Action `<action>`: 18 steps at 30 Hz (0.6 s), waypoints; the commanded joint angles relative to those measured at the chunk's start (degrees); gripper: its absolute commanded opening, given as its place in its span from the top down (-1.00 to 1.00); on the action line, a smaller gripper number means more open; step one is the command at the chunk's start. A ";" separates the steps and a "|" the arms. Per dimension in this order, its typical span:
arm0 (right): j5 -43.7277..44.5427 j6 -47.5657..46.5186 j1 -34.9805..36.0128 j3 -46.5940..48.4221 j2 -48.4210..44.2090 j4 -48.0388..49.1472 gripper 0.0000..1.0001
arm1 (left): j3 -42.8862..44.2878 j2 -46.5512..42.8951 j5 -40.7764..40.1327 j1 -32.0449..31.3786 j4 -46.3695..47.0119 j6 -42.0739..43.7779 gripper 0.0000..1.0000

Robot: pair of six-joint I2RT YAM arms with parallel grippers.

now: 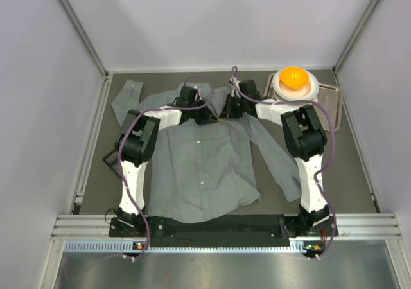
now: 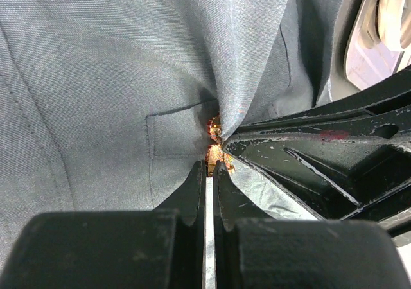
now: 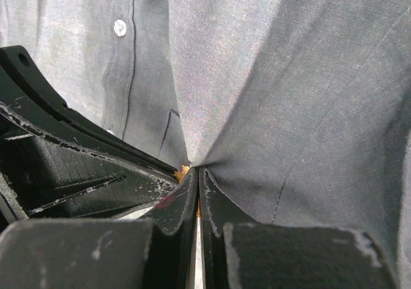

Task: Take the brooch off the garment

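Observation:
The grey garment (image 1: 199, 167) lies spread flat on the dark table. The tiny orange brooch (image 1: 222, 121) sits on its chest just below the collar, and both grippers meet there. My left gripper (image 2: 210, 165) is shut, its tips clamped on the brooch (image 2: 213, 149). My right gripper (image 3: 197, 171) is shut on a pinched, puckered fold of the garment (image 3: 289, 96) right beside the brooch (image 3: 182, 171). The right gripper's black fingers (image 2: 289, 154) show in the left wrist view. The left gripper's fingers (image 3: 77, 173) show in the right wrist view.
A white bowl (image 1: 309, 90) holding a round orange ball (image 1: 294, 77) stands on a tray (image 1: 331, 106) at the back right. The shirt's sleeves spread to the back left and front right. A dark object (image 1: 110, 157) lies by the left arm.

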 commanded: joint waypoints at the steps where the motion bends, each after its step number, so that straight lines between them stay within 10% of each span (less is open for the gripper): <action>1: 6.50 -3.13 0.93 3.70 1.51 -4.72 1.00 | 1.29 0.60 -0.39 0.24 -2.18 2.09 1.00; 14: 11.18 -5.60 1.63 1.87 -1.91 -3.95 1.00 | 2.26 1.12 -0.04 0.42 -4.03 3.85 1.00; 18: 7.05 -5.25 1.46 0.19 -4.19 0.36 0.70 | 2.52 1.30 0.13 0.51 -4.73 3.94 1.00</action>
